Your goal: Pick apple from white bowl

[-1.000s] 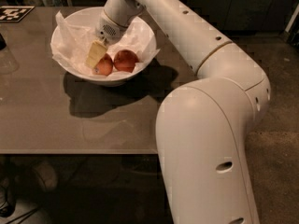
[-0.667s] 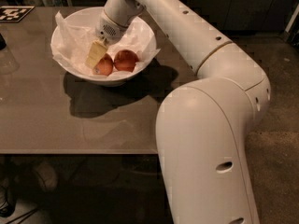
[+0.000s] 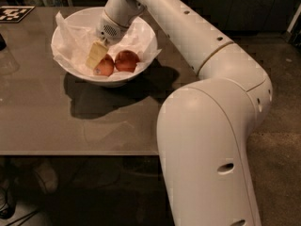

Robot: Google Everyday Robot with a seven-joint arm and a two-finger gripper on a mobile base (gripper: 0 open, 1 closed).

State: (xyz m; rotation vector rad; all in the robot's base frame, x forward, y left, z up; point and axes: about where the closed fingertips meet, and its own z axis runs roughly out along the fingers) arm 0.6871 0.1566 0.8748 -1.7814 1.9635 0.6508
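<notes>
Brownish-grey tabletop [image 3: 56, 121] filled the left of the view, and the white bowl [image 3: 117, 81] sat near its far edge, lined with crumpled paper [image 3: 70, 36]. Toward 6 o'clock inside the bowl lay the apple [image 3: 105, 67], touching a redder apple [image 3: 127, 60] at its 3 o'clock. The gripper [image 3: 96, 56] hung inside the bowl at the apple's 11 o'clock, its pale tip against the fruit. Likely trouble: a grip closing off-centre could squirt the apple sideways against its neighbour, or snag the paper and drag it up. How wide the gripper stood, and whether it had hold of the apple, could not be told.
</notes>
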